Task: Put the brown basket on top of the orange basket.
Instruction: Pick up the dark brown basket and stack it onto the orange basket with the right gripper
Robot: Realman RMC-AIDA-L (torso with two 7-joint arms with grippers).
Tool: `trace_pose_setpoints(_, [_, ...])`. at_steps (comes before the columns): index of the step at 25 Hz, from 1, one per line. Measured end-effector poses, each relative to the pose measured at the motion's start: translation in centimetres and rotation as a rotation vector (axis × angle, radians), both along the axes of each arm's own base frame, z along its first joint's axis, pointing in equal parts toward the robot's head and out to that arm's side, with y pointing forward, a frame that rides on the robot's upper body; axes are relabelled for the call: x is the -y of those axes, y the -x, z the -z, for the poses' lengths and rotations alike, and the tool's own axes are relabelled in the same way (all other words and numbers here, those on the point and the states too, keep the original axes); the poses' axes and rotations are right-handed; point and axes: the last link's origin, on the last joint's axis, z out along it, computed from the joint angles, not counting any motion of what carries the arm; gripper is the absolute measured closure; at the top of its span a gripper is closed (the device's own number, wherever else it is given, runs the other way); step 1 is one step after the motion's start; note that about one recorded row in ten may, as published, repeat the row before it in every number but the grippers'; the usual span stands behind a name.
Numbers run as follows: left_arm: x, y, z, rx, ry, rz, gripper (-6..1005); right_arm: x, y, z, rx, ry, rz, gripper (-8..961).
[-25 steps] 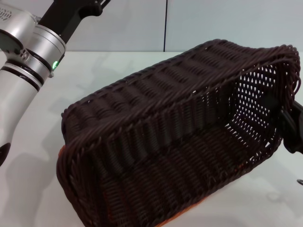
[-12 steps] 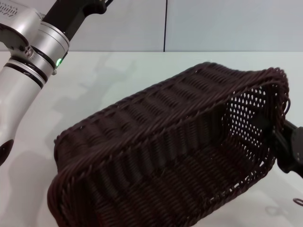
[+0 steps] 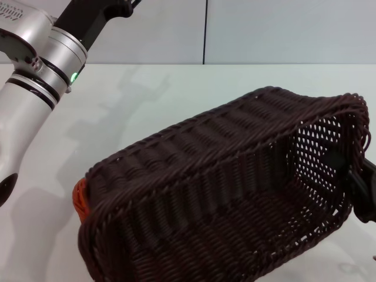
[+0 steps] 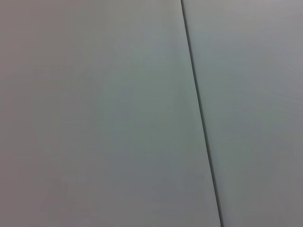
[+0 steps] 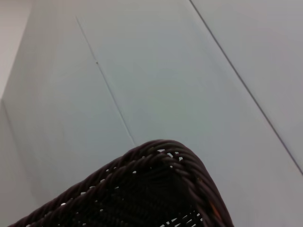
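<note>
Woven dark wicker fills the head view: the brown basket (image 3: 229,200) sits tilted over the orange basket (image 3: 79,196), of which only a sliver shows at its left end. The right gripper (image 3: 358,188) clasps the brown basket's right end wall. The left arm (image 3: 35,76) is raised at left.

In the left wrist view, only a wall panel (image 4: 94,113) shows; I cannot tell that gripper's state.

In the right wrist view, the brown basket's braided rim (image 5: 161,151) appears.

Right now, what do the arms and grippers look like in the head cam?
Left arm: silver-grey round links, black ring bands at the joints, a small green light, and a black section beyond it running out of view. Of the right gripper only a black blocky piece shows, at the brown basket's right end.
</note>
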Motion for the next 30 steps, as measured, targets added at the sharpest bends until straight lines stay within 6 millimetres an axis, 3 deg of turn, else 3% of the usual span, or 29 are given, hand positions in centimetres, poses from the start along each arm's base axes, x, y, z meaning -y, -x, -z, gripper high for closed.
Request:
trace_pose_setpoints(22, [-0.4, -1.6, 0.3, 0.002, 0.009, 0.038, 156, -0.4, -1.8, 0.1, 0.073, 0.066, 0.079, 732])
trace_pose_setpoints(30, [-0.6, -1.9, 0.3, 0.001, 0.009, 0.045, 156, -1.5, -1.7, -0.4, 0.091, 0.103, 0.061, 729])
